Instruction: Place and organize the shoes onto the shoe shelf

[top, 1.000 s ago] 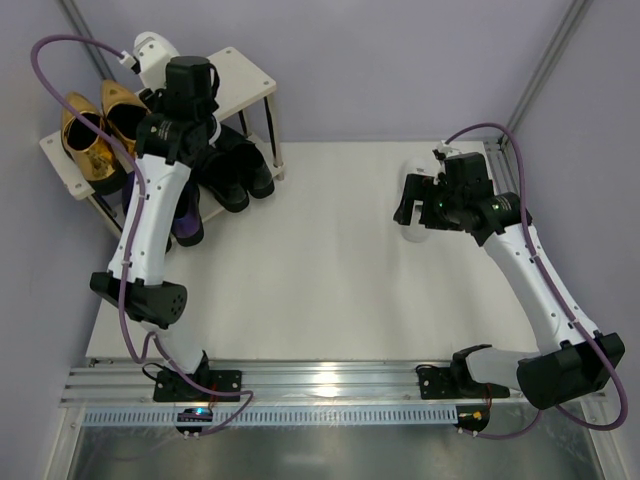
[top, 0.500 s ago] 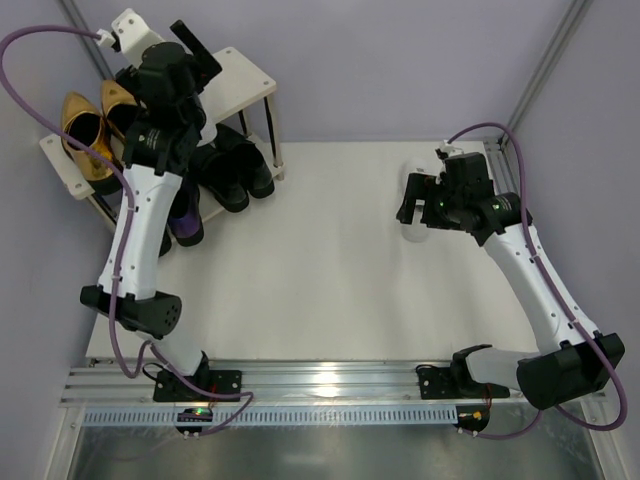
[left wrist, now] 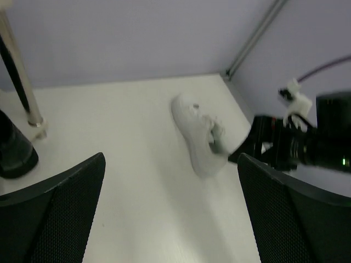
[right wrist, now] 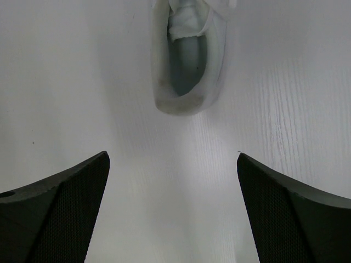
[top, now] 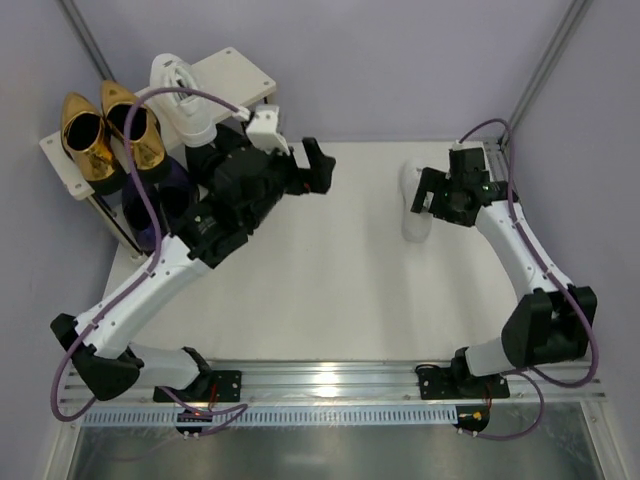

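Observation:
The shoe shelf stands at the far left. Its top board carries the gold loafers and one white sneaker. Purple shoes show on the lower tier, and my left arm mostly hides the black shoes beside them. My left gripper hangs open and empty over the table, right of the shelf, facing the other white sneaker. This sneaker lies on the table at the right. My right gripper is open just behind the sneaker's heel, holding nothing.
A metal shelf leg and a black shoe toe sit at the left edge of the left wrist view. My right arm shows beyond the sneaker. Lilac walls close in the far side, with a frame pole at the right.
My left gripper opened, leaving a white sneaker on the top board, and swung right away from the shelf over the table. My right gripper shifted slightly by the other sneaker.

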Available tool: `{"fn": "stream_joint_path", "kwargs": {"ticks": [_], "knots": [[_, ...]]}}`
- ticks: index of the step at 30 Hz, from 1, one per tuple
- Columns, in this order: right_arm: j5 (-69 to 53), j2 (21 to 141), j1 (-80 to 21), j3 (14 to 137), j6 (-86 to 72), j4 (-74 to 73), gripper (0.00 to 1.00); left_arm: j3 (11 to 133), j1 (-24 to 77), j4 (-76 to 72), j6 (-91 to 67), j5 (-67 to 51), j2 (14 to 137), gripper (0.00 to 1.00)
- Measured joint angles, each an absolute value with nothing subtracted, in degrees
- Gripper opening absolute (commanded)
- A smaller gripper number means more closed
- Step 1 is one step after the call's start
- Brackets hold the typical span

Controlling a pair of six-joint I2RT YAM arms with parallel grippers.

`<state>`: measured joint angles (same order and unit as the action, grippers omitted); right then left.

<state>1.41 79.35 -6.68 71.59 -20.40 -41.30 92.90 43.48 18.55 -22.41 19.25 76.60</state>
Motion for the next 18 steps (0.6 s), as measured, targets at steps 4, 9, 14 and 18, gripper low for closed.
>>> {"fn": "stream_joint_path", "kwargs": {"ticks": [4, 9, 14, 18], "knots": [[1.9, 90.0, -6.7, 77.7, -18.7, -40.6, 0.98, 78.1, 50.0, 17.6, -25.1, 20.1, 73.7, 1.00], [5.3, 100.0, -6.7, 84.0, -17.0, -39.5, 0.98, 72.0, 58.7, 19.1, -26.8, 23.8, 73.7, 1.00], [8.5, 107.8, -6.7, 90.6, -15.6, -39.3, 0.98, 67.2, 62.9, 18.0, -29.8, 26.0, 71.5, 1.00], [8.4, 112.1, -6.6, 92.2, -15.0, -39.2, 0.92, 63.0, 64.9, 17.7, -32.7, 27.8, 70.9, 1.00]]}}
